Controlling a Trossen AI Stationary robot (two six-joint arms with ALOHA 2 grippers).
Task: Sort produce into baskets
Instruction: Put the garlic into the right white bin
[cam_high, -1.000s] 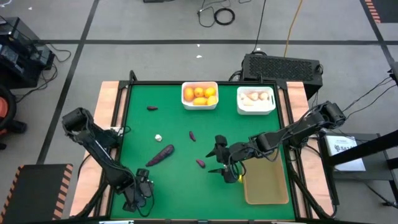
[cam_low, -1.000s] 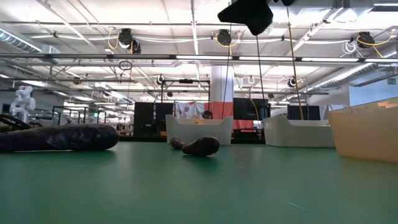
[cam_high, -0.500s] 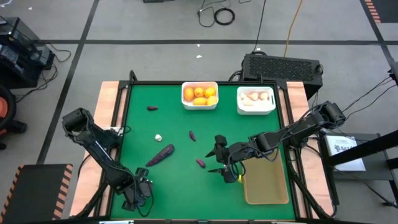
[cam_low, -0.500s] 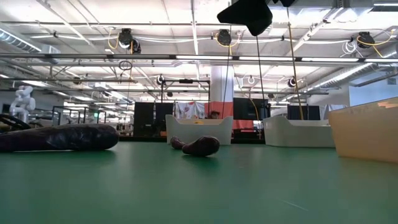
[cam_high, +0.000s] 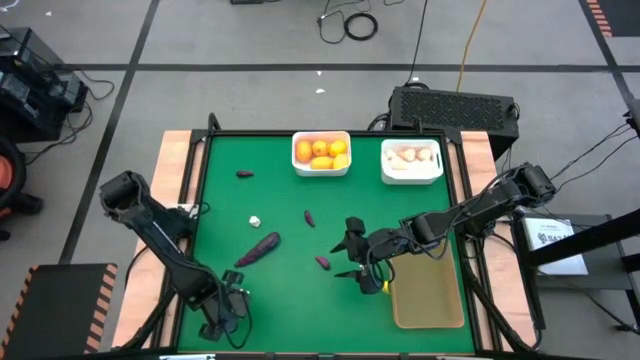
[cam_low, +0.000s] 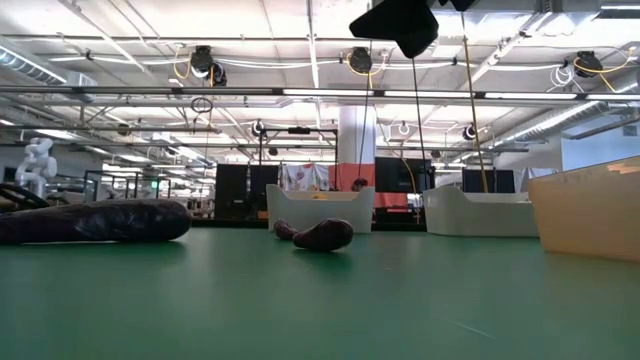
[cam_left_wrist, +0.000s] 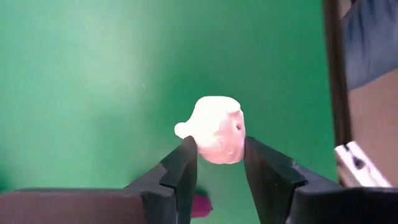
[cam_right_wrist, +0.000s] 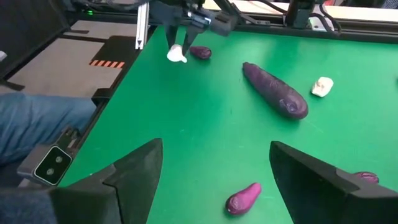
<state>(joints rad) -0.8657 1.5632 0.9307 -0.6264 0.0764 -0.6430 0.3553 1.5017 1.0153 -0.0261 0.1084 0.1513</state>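
Note:
At the table's near left, my left gripper (cam_high: 228, 305) (cam_left_wrist: 217, 152) is shut on a lumpy white bulb (cam_left_wrist: 214, 130) (cam_right_wrist: 176, 54), next to a small purple piece (cam_right_wrist: 200, 52). My right gripper (cam_high: 352, 262) (cam_right_wrist: 214, 180) hangs open over the table's middle, above a small purple piece (cam_high: 322, 262) (cam_right_wrist: 242, 198). Lying on the mat are a long purple piece (cam_high: 257, 249) (cam_right_wrist: 275, 90), another white bulb (cam_high: 255, 221) and two more small purple pieces (cam_high: 245, 174) (cam_high: 310, 218). At the far edge, one white bin (cam_high: 296, 150) holds orange fruits and another (cam_high: 385, 165) holds white bulbs. My left gripper pinches the white bulb by two opposite sides (cam_left_wrist: 200, 146) between its two fingers. The fingers (cam_right_wrist: 180, 34) come from above, pointing down, and the bulb sticks out past their tips. Whether the bulb rests on the mat or hangs just clear of it, I cannot tell.
A flat tan tray (cam_high: 430, 295) lies at the near right, beside my right gripper. A black box with a grille (cam_high: 455, 105) stands beyond the far edge. A person's leg in blue jeans (cam_right_wrist: 37, 118) shows off the table's near side.

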